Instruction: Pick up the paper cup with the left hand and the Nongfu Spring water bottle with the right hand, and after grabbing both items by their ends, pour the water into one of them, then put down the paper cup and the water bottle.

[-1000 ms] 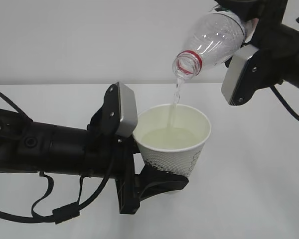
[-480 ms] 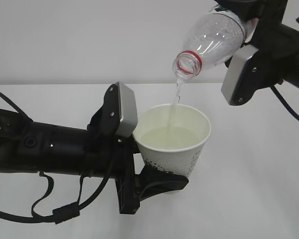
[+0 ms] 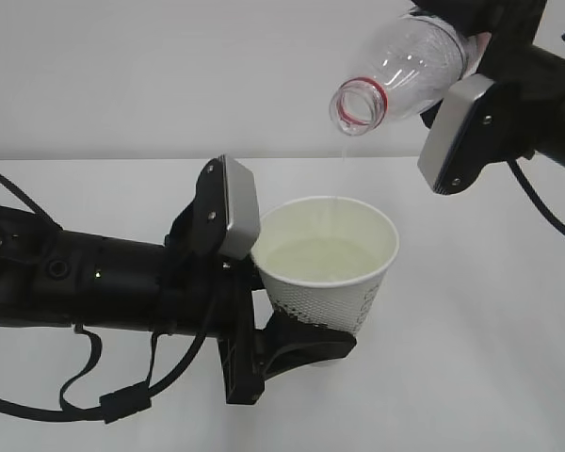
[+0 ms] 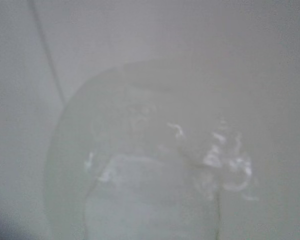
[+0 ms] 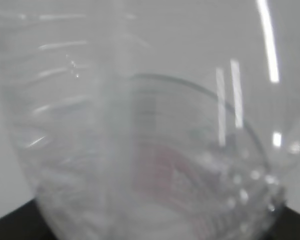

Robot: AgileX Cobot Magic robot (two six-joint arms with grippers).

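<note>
Exterior view: left hand's fingers [image 3: 292, 344] grip the white paper cup [image 3: 327, 268]; right hand's fingers [image 3: 471, 38] clasp the tilted clear plastic bottle [image 3: 405, 71] above it.

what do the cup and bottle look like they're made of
Cup: likely paper, matte white outside with fine dotted texture, cream inside, thin rolled rim. Bottle: clear glossy plastic, apparently thin; see-through ribbed wall with bright highlights, red ring at the neck.
</note>
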